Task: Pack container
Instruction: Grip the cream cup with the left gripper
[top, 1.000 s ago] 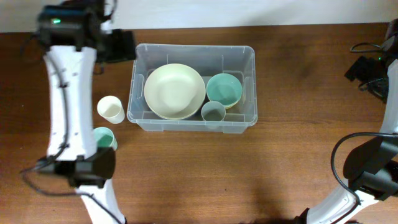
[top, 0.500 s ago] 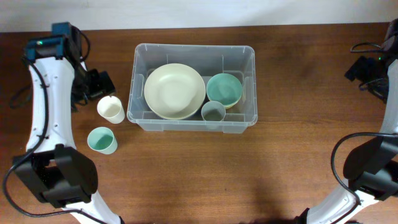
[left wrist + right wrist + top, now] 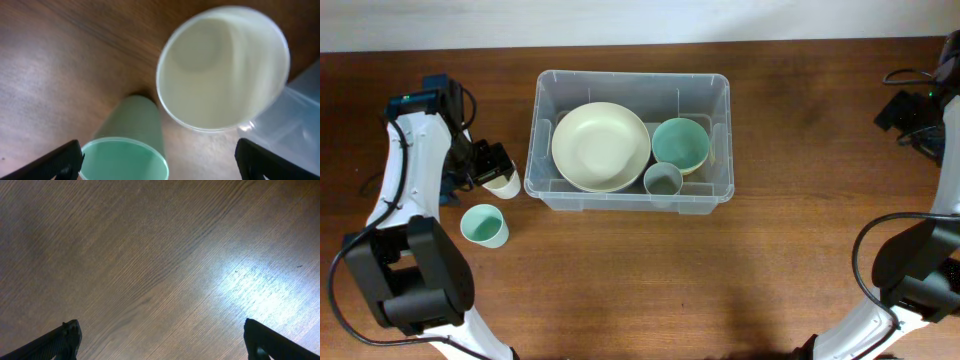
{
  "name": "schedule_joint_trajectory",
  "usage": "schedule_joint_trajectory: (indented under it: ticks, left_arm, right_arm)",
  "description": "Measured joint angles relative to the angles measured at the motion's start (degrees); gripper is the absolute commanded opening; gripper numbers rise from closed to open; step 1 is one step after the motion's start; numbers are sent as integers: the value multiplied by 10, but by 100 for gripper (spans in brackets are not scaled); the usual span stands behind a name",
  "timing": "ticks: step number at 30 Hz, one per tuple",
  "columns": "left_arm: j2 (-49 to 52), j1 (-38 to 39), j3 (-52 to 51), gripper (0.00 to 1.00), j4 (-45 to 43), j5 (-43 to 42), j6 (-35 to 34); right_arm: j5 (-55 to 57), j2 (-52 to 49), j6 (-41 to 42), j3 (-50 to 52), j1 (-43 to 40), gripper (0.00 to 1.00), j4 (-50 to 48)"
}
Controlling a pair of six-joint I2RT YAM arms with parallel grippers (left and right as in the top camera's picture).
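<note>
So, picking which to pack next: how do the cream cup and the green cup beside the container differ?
Colour: the cream cup is off-white, the green cup mint. Place: the cream cup stands by the left wall of the container, the green cup farther off. The open left gripper hangs over the cream cup, not the green cup. Both stand upright, empty, outside it.

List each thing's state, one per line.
container, lidless, partly packed.
cream bowl, upright inside container.
teal bowl, upright inside container.
grey cup, upright inside container.
cream cup, upright on table, unheld.
teal cup, upright on table.
left hand, open above cream cup.
right hand, open, empty.
</note>
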State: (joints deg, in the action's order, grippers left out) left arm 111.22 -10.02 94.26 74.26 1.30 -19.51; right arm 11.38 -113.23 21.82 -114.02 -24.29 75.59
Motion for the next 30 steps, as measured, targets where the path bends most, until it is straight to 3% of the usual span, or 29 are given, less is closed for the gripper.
schedule_joint_trajectory:
  ticks: [18,22,26,28,30]
  left_arm:
    - [33,-26,-23,90,-94,0,0]
    - [44,-26,-23,52,-99,0,1]
    - [46,-26,-24,28,-106,0,-1]
    - [46,-26,-24,2,-112,0,-2]
    - [46,-26,-24,1,-118,0,-1]
  right_arm:
    - [0,0,0,0,0,99,0]
    - [0,0,0,0,0,99,0]
    - [0,0,0,0,0,99,0]
    - [0,0,0,0,0,99,0]
    - [0,0,0,0,0,99,0]
